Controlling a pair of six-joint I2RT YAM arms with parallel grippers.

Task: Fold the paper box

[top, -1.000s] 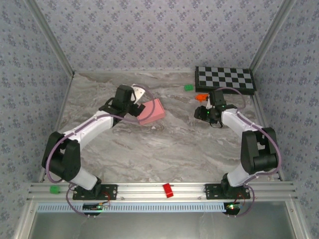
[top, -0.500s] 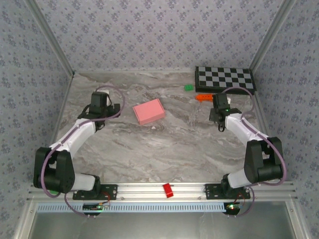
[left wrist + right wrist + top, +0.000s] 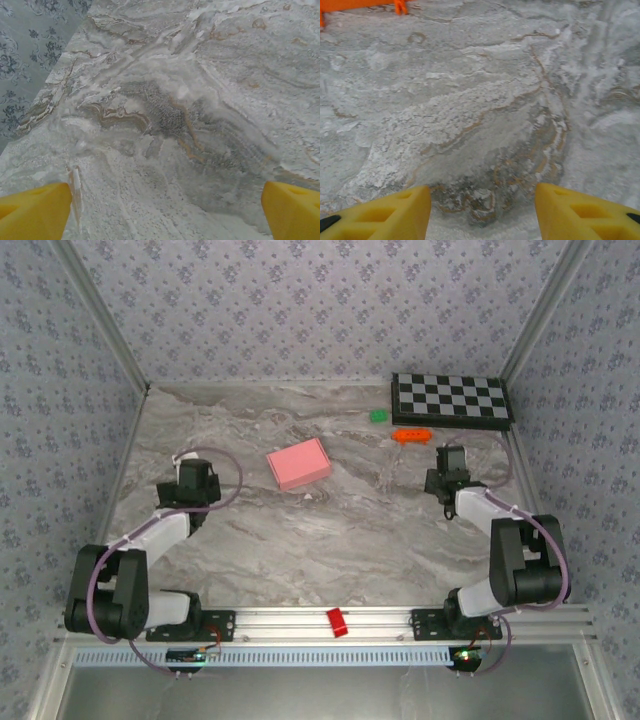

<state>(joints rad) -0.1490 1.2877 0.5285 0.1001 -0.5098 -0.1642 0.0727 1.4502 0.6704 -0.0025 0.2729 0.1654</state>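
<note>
- The grey-veined marble table (image 3: 350,530) fills the floor between patterned walls.
- The left gripper (image 3: 165,210) hangs over bare marble at the table's left side. Its yellow fingers (image 3: 35,210) sit at opposite edges of the wrist view, spread wide with nothing between them.
- The right gripper (image 3: 482,210) hangs over bare marble at the right side. Its yellow fingers (image 3: 380,212) stand well apart and hold nothing.
- The black-and-white checkered board (image 3: 450,398) lies flat in the far right corner.
- The pink rectangular paper box (image 3: 298,463) lies closed and flat on the table, left of centre in the far half, between the two grippers and well apart from both. In the top view its long axis runs from lower left to upper right, the right end angled slightly toward the far wall.
- The long orange plastic toy (image 3: 411,435) lies near the board's front edge, just beyond the right gripper.
- The small red block (image 3: 337,621) sits on the near metal rail, between the arm bases.
- The small green piece (image 3: 379,416) lies beside the board's left corner.
</note>
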